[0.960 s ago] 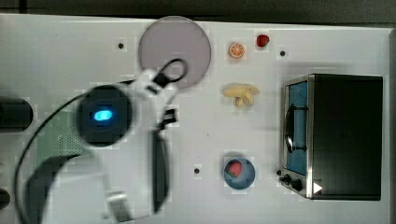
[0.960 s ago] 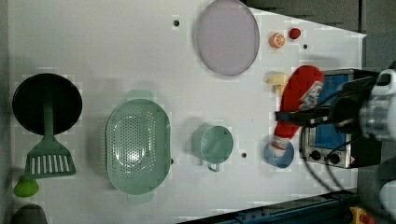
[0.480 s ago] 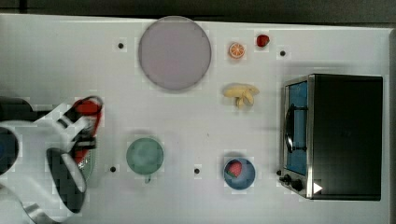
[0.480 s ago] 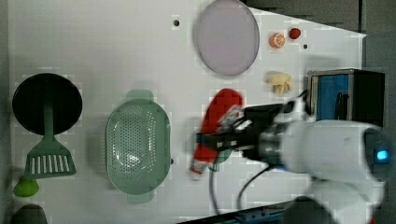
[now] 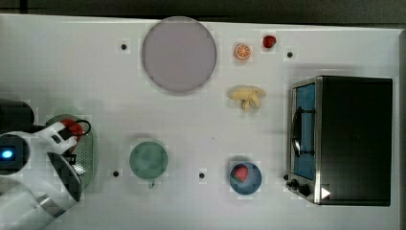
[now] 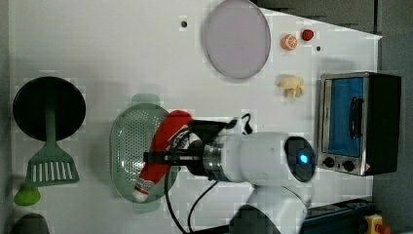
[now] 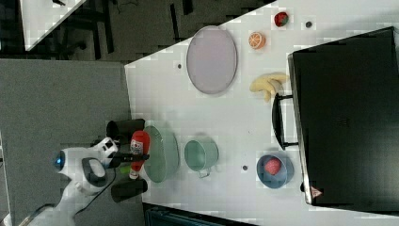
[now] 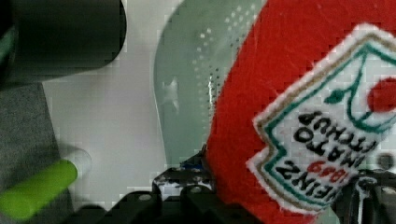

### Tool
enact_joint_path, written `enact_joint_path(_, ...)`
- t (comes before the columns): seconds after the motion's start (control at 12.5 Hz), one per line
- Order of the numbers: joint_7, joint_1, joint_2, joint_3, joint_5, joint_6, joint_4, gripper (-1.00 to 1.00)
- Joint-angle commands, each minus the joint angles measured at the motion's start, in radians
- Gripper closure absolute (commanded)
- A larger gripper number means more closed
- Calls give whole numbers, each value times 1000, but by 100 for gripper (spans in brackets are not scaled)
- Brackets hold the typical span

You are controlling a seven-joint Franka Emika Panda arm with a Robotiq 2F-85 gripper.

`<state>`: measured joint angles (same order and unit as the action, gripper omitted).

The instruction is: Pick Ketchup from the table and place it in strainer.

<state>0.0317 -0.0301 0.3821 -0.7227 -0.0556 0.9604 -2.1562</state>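
Observation:
The Ketchup (image 6: pixel 168 134), a red bottle with a white cap and label patch, hangs tilted over the strainer (image 6: pixel 125 146), a pale mint-green oval basket. My gripper (image 6: pixel 163 157) is shut on the bottle's middle, one dark finger (image 6: pixel 155 156) lying across it. In the top view the Ketchup (image 5: pixel 72 125) peeks out beside my wrist over the strainer (image 5: pixel 88 155). The right view shows the Ketchup (image 7: pixel 139 140) held by the gripper (image 7: pixel 138 157) beside the strainer (image 7: pixel 162 153). Close up, the Ketchup (image 8: pixel 289 70) label fills the foreground, with the strainer (image 8: pixel 191 70) behind it.
A black pan (image 6: pixel 48 109) and a green spatula (image 6: pixel 51 165) lie at the left view's left. A green cup (image 5: pixel 148 160), a blue bowl (image 5: pixel 256 184) with a strawberry, a lilac plate (image 5: pixel 178 53), bananas (image 5: pixel 246 97) and a toaster oven (image 5: pixel 344 139) sit further along the top view's right.
The arm has carried the Ketchup across the table to over the strainer, toward the top view's left. The bottle stays in the gripper.

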Motion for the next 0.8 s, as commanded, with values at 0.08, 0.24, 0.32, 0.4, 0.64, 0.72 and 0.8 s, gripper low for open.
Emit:
enact_joint_path(0.08, -95, -1, 58, 26, 57, 91, 1, -73)
enact_joint_path(0.24, -96, 0, 76, 37, 68, 110, 2, -100)
enact_joint_path(0.32, -125, 7, 55, 38, 64, 106, 5, -100)
enact_joint_path(0.4, -176, 17, 19, 37, 63, 90, 5, -100)
enact_joint_path(0.64, -240, 72, -149, 39, 61, 12, 7, -100)
enact_joint_path(0.72, -240, 99, -214, 43, 61, -25, 13, -100)
enact_joint_path(0.8, -240, 128, -275, 52, 59, -72, 22, -100)
